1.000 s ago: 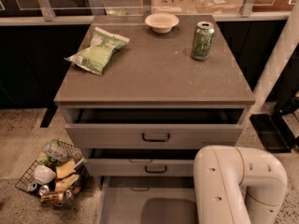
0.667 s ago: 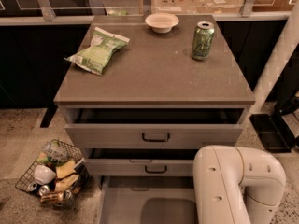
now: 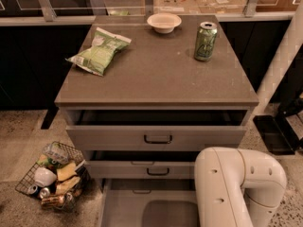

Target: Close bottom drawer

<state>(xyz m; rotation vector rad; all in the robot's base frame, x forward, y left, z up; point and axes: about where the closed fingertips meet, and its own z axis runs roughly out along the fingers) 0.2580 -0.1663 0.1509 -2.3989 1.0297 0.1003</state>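
Note:
The grey cabinet (image 3: 156, 86) has three drawers. The bottom drawer (image 3: 137, 207) is pulled far out; its plain grey tray runs to the lower edge of the view and its front is out of view. The middle drawer (image 3: 147, 168) stands slightly out, and the top drawer (image 3: 156, 137) is pulled out a little. My white arm (image 3: 234, 188) fills the lower right, over the right part of the bottom drawer. The gripper is out of view.
On the cabinet top lie a green chip bag (image 3: 99, 51), a white bowl (image 3: 164, 22) and a green can (image 3: 205, 41). A wire basket (image 3: 52, 176) of trash stands on the floor at lower left. A white post (image 3: 281, 60) rises at right.

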